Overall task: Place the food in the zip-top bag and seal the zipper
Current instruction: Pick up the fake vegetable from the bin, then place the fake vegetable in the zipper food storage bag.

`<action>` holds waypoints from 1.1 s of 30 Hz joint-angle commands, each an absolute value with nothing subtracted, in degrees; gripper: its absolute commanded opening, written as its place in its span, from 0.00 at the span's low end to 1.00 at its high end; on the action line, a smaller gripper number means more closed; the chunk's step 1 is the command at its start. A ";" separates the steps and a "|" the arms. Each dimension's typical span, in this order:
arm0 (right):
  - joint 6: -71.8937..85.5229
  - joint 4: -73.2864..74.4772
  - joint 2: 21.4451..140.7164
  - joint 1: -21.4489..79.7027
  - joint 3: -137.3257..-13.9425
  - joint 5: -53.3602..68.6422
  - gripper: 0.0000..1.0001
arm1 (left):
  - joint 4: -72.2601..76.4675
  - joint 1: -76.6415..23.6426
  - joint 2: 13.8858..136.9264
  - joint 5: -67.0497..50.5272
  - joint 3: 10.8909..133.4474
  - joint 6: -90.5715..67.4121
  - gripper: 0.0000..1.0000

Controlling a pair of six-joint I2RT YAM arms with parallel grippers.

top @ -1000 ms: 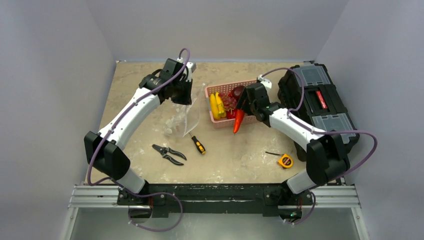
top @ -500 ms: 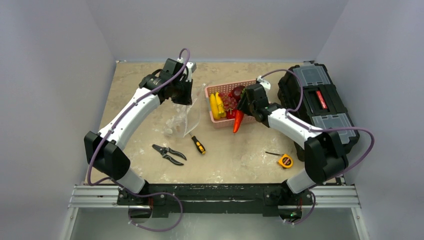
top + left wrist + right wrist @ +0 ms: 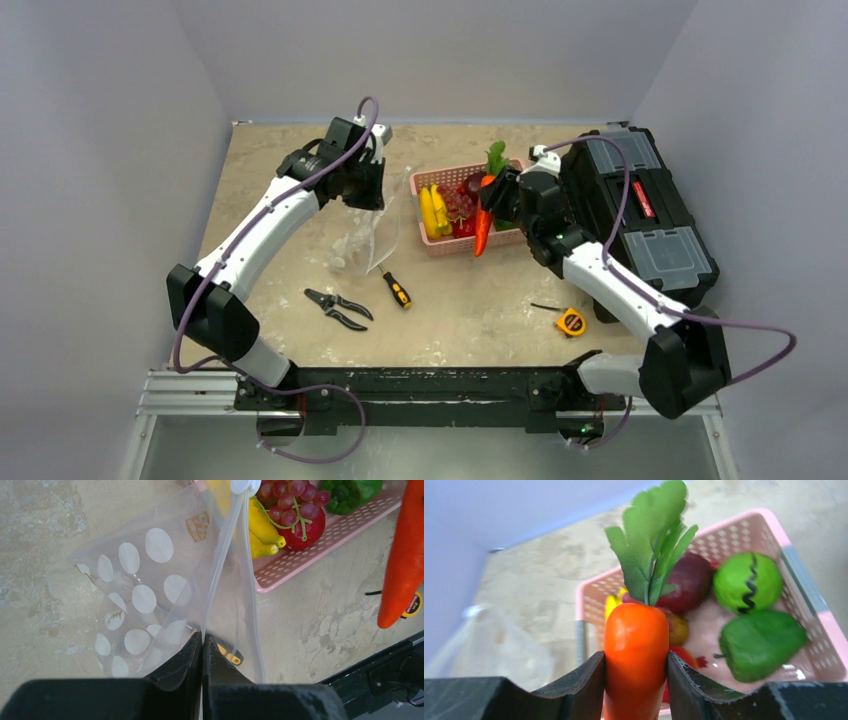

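My right fingers were clamped on the thick shoulder of the carrot, one on each side. Its green top stood up and its point hung down, so the long axis ran close to upright with a slight lean. It hung clear above the near edge of the pink basket, which held the rest of the food.

My left fingers were shut tight on a thin edge of the zip-top bag, holding that side up off the worktop while the dotted body sagged below. Near the pinch the zipper's two pale strips stood apart, and they ran together at the white slider in a narrow wedge, and that wedge was the only way in.

What mattered was the direction. The bag lay to my left of the carrot, on the far side of the basket and well apart from it. From my left wrist the carrot showed only at the far right edge. My right arm was the one carrying the load, so I judged it had to cross over the basket and bring the point down into the gap. The mouth looked narrow, and a point that met the strip could fold it shut.
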State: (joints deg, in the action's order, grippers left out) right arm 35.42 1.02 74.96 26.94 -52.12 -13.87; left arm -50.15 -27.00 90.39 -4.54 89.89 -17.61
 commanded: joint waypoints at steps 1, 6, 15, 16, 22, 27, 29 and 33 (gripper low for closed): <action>27.91 -12.33 69.90 26.85 -49.45 -2.69 0.00 | -47.52 -26.50 87.02 -5.49 89.37 -19.06 0.00; 29.49 -13.27 72.37 26.83 -52.70 13.53 0.00 | -46.89 -26.47 86.44 -4.64 88.77 -19.16 0.00; 36.82 -9.47 72.03 26.97 -56.68 30.59 0.00 | -46.71 -26.49 86.40 -4.31 88.53 -19.33 0.00; 37.69 -9.97 70.81 26.98 -55.89 30.36 0.00 | -46.66 -26.54 86.32 -4.31 88.46 -19.34 0.00; 46.35 -13.31 68.99 27.26 -52.79 31.84 0.00 | -46.41 -26.54 86.31 -4.14 88.25 -19.48 0.00; 48.61 -21.78 61.35 31.08 -47.28 15.14 0.00 | -46.20 -26.54 86.25 -5.32 88.16 -20.05 0.00; 50.66 -29.40 60.35 34.28 -44.33 8.32 0.00 | -45.87 -26.48 85.81 -6.60 87.88 -20.61 0.00; 50.76 -41.72 65.14 41.28 -43.22 -2.41 0.00 | -44.96 -26.54 85.11 -8.48 87.32 -21.31 0.00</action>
